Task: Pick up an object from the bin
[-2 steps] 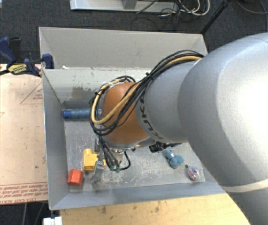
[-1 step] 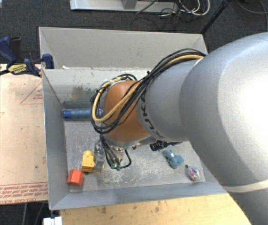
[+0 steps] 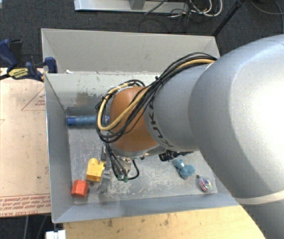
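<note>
My gripper (image 3: 116, 169) hangs below the orange wrist cover, low over the bin floor near the front left. A yellow block (image 3: 95, 170) lies just left of it, touching or nearly touching its left side. A red-orange cube (image 3: 79, 188) sits further to the front left, apart from the gripper. Nothing shows as held.
A dark blue cylinder (image 3: 81, 120) lies against the left wall further back. A light blue toy piece (image 3: 184, 169) and a small clear pinkish thing (image 3: 205, 184) lie at the front right. The large grey arm covers the bin's right side.
</note>
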Robot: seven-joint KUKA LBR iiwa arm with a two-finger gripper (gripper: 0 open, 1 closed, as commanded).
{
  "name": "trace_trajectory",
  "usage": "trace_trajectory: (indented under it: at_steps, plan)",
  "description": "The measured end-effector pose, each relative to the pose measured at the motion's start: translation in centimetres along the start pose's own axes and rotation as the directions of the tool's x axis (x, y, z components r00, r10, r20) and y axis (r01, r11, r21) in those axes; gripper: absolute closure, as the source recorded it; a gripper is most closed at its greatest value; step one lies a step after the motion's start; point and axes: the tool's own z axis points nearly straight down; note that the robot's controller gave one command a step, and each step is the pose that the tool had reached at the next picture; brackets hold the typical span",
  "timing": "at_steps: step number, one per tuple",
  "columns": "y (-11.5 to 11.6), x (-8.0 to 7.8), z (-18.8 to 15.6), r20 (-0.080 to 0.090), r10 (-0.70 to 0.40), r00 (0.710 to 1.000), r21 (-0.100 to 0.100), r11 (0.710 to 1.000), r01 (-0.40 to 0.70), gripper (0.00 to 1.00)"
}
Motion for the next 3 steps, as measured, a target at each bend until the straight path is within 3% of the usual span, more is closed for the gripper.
trace_trajectory:
  at_steps: [1, 2, 3]
  plan:
    - [1.7, -2.1, 1.2, 0.001, -0.136, 0.991, 0.001, 0.991, 0.136, 0.00]
    - [1.7, -2.1, 1.2, 0.000, -0.135, 0.991, 0.001, 0.991, 0.135, 1.00]
    - [5.3, -1.5, -17.7, 0.009, -0.165, 0.986, -0.004, 0.986, 0.165, 1.00]
